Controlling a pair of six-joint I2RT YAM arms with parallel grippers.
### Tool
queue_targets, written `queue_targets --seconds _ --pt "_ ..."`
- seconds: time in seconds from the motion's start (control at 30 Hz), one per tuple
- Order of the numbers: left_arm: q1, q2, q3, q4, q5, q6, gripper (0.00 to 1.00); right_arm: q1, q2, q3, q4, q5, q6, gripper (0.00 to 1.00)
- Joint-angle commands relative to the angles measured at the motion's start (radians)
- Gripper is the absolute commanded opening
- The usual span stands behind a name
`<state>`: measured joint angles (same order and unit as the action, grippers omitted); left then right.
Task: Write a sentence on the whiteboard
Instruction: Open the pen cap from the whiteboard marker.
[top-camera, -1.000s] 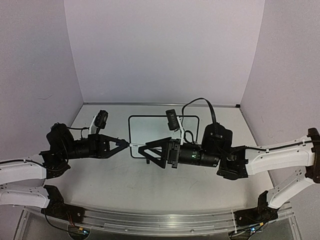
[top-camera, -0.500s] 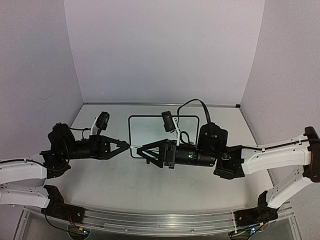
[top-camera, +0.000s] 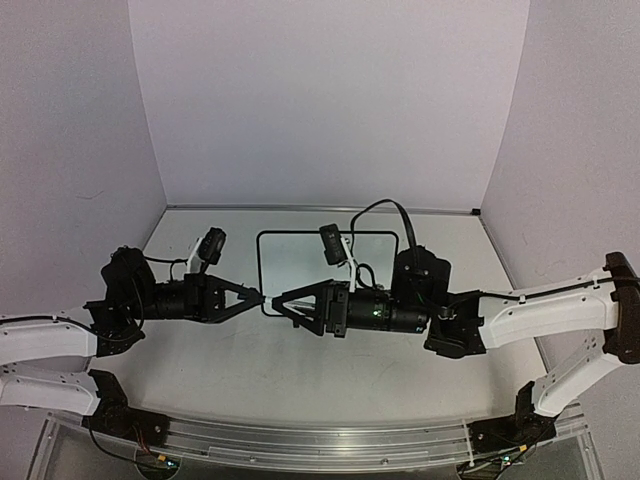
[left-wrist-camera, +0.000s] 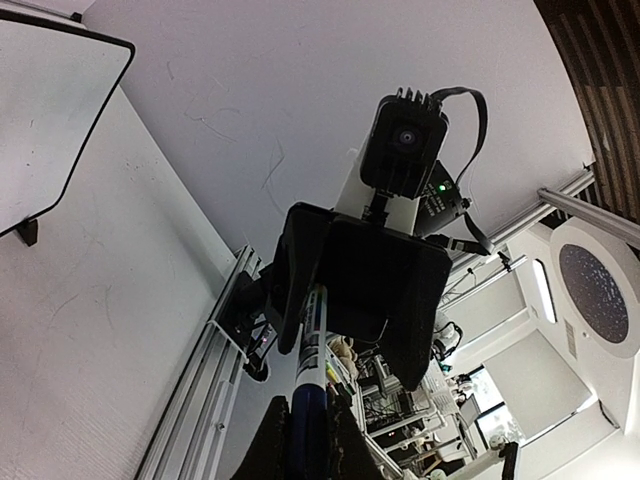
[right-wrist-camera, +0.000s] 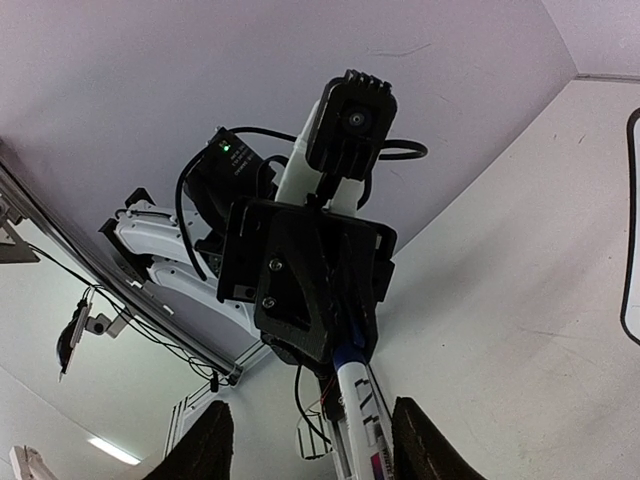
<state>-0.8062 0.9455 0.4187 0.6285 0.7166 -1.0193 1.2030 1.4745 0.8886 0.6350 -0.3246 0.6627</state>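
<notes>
The whiteboard (top-camera: 300, 255) lies flat at the table's middle back, and its surface shows blank; no sentence is visible. Its corner shows in the left wrist view (left-wrist-camera: 50, 110). My left gripper (top-camera: 256, 296) is shut on the blue end of a white marker (left-wrist-camera: 312, 340), in front of the board's near-left corner. My right gripper (top-camera: 278, 300) faces it tip to tip and is open. In the right wrist view its fingers (right-wrist-camera: 205, 445) stand wide on either side of the marker (right-wrist-camera: 360, 420), apart from it. The marker shows in the top view (top-camera: 267, 297) as a short white piece.
Both arms stretch low over the table (top-camera: 300, 370), meeting at its middle. Lilac walls enclose the back and sides. A metal rail (top-camera: 320, 445) runs along the near edge.
My right gripper has moved left towards the left gripper, and its open fingers now stand around the marker. The left gripper has shifted slightly right, still holding the marker.
</notes>
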Motion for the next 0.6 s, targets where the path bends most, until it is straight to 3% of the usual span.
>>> queue_targets --seconds 0.0,0.47,0.57 --pt "-0.002 0.013 0.042 -0.007 0.005 0.021 0.0 0.006 0.012 0.05 0.057 -0.019 0.005 0.47" --pt "-0.008 0.027 0.048 -0.004 0.009 0.027 0.0 0.006 0.027 0.049 0.06 -0.008 0.022 0.17" --pt "-0.008 0.029 0.046 -0.005 0.008 0.027 0.0 0.005 0.027 0.048 0.06 -0.005 0.026 0.06"
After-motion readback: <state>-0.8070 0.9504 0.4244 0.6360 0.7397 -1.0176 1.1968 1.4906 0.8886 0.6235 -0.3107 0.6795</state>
